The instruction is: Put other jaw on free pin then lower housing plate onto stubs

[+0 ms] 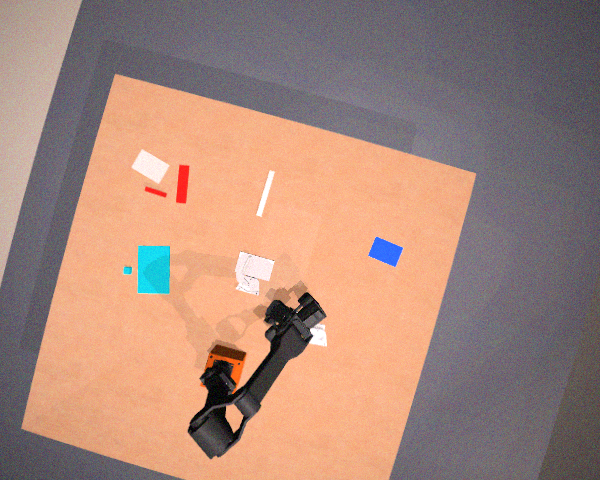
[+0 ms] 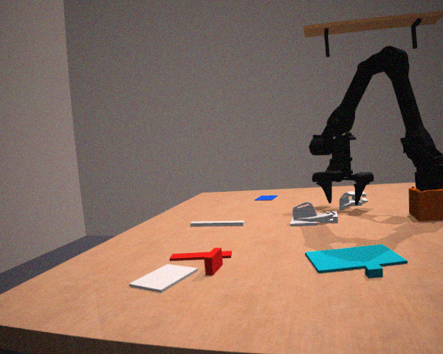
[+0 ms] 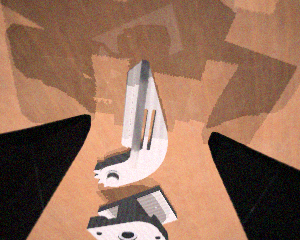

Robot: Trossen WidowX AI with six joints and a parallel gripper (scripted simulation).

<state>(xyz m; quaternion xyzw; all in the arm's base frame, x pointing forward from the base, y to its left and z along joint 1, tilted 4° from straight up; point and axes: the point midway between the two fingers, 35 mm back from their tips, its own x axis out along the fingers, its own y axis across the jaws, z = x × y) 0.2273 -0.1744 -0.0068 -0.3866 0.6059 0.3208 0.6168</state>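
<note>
Loose jaw point(image 2: 342, 200) point(image 3: 157, 142) lies on the table, between and below my fingertips in the wrist view, off its pin. My gripper point(image 1: 293, 314) point(image 2: 343, 203) point(image 3: 152, 129) hangs over it, fingers wide apart, nothing held. Just beside the jaw is what I take for the housing plate point(image 1: 319, 336) point(image 2: 362, 199) point(image 3: 140, 220), also unfitted. Base assembly point(image 1: 259, 267) point(image 2: 304, 217) sits near, carrying the jaw that's already on. So, left to do: seat second jaw, mesh teeth, lower plate level, back off. I judge we're at the first pick.

Visibility: gripper blocks the loose jaw from the top, and a fingertip overlaps the parts in the exterior view. Wrist view cuts off the plate's lower edge. Can't make out the free pin or stubs.
</note>
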